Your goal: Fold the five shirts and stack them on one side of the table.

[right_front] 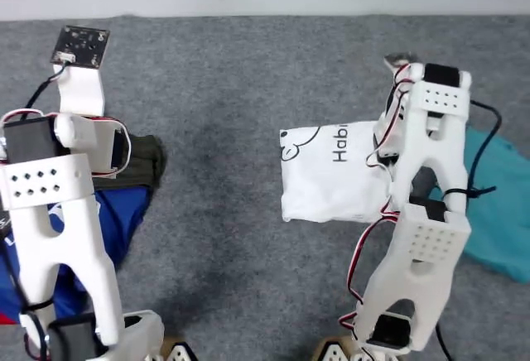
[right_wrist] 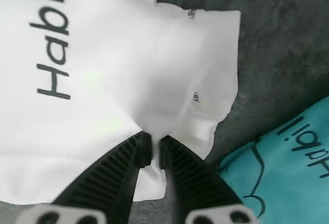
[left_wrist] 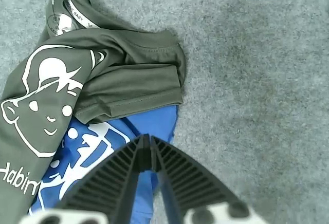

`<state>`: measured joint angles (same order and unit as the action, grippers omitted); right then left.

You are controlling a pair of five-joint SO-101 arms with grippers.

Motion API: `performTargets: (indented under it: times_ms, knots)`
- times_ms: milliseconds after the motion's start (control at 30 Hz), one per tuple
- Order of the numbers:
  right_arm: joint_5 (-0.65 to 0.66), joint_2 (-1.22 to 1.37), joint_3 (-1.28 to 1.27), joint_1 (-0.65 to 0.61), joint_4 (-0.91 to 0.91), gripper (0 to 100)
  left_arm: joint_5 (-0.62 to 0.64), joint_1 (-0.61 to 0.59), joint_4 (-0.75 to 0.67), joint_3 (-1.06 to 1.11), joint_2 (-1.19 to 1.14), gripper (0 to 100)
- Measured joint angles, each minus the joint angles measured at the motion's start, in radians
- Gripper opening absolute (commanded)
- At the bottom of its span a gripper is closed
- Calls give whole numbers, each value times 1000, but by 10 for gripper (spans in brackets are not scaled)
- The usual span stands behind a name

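A white shirt (right_front: 327,179) with black lettering lies folded right of the table's middle. My right gripper (right_wrist: 153,148) is shut on a raised pinch of the white shirt (right_wrist: 103,80) near its edge. A teal shirt (right_front: 497,212) lies flat beside it, at the table's right edge, partly under the right arm. At the left an olive shirt (left_wrist: 128,75) with a white cartoon print lies crumpled over a blue shirt (left_wrist: 159,124). My left gripper (left_wrist: 150,141) is shut high above the blue shirt, holding nothing that I can see.
Grey carpet-like table cover (right_front: 224,88) spreads between the two arms and toward the far edge. The left arm (right_front: 50,204) hides much of the olive shirt (right_front: 147,158) and blue shirt (right_front: 120,216). A scrap of red cloth (right_front: 5,320) shows at the near left edge.
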<state>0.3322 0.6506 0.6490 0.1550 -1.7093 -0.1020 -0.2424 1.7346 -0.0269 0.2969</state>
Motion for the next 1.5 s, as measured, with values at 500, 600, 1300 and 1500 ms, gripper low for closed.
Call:
performTargets:
  times_ms: [500,600,1300,1500]
  knots:
    - [100,61,44,0,44,10,0,0,0,0,0,6]
    - [132,71,44,2,68,10,0,0,0,0,0,6]
    - [132,170,221,80,124,191,0,0,0,0,0,6]
    - [74,160,324,26,-20,127,0,0,0,0,0,6]
